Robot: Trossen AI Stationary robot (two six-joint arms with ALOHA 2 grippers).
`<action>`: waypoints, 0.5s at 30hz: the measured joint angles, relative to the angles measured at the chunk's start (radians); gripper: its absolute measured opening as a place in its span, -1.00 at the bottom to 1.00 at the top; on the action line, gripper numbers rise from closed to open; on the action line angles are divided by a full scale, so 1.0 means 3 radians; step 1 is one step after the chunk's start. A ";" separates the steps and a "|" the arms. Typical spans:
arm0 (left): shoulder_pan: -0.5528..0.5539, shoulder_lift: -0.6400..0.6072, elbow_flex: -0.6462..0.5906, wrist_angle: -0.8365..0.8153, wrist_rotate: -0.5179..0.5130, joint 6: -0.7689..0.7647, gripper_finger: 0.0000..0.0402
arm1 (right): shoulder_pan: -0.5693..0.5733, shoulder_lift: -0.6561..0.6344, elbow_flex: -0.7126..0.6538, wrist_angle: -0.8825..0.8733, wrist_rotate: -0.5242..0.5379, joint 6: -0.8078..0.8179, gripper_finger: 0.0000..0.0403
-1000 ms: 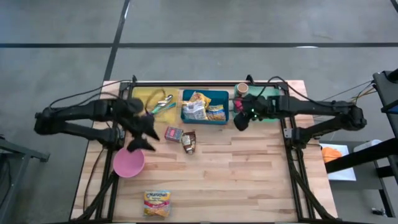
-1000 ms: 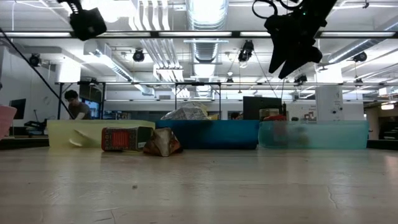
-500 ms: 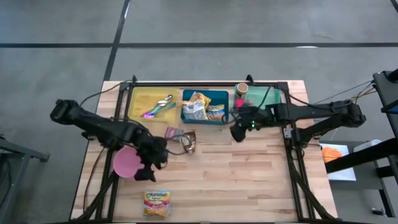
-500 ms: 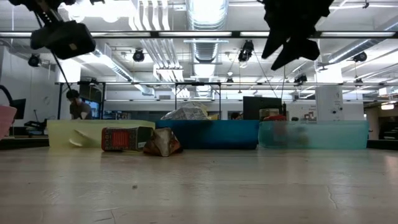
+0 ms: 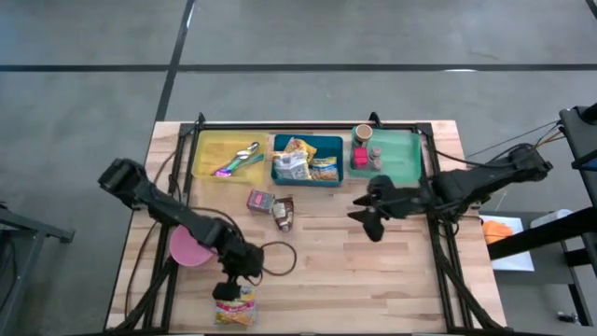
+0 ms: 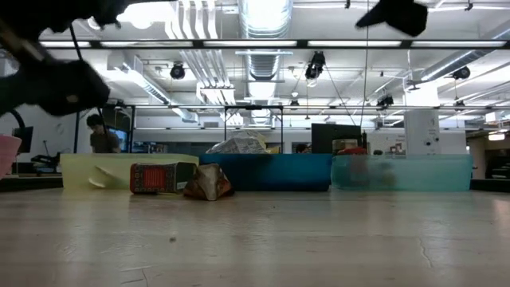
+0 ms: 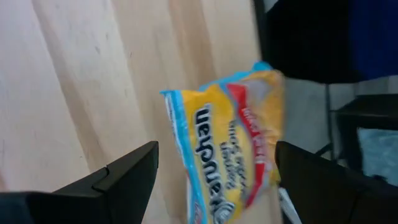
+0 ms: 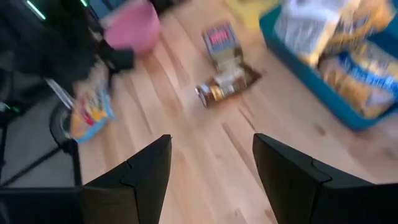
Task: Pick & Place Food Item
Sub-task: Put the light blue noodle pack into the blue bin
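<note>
Noodles: flat yellow-and-blue plastic ramen packet (image 5: 235,305), lying at the table's (image 5: 373,280) near edge, toward its left corner. Left gripper (image 5: 227,292) directly above, jaws apart, empty. Risk: fingers skidding on slick film, nudging the packet overboard. Right gripper (image 5: 366,214) mid-table, jaws apart, empty.

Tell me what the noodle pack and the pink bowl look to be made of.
The noodle pack looks like thin glossy plastic film: printed yellow, blue and red, with a sheen and soft wrinkled edges. The pink bowl looks like smooth moulded plastic, plain and matte in even colour, though from above ceramic can't be ruled out.
</note>
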 joint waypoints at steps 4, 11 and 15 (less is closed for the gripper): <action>-0.0148 0.0218 0.0000 0.0038 -0.0346 -0.0086 0.63 | 0.0310 -0.0239 0.0026 0.0005 0.0514 0.0079 0.11; -0.0159 0.0508 -0.0001 0.0502 -0.0302 -0.0180 0.63 | 0.0505 -0.0393 0.0038 0.0024 0.0713 0.0153 0.11; -0.0161 0.0681 -0.0001 0.0753 0.0047 -0.0185 0.62 | 0.0512 -0.0324 0.0037 0.0051 0.0702 0.0149 0.11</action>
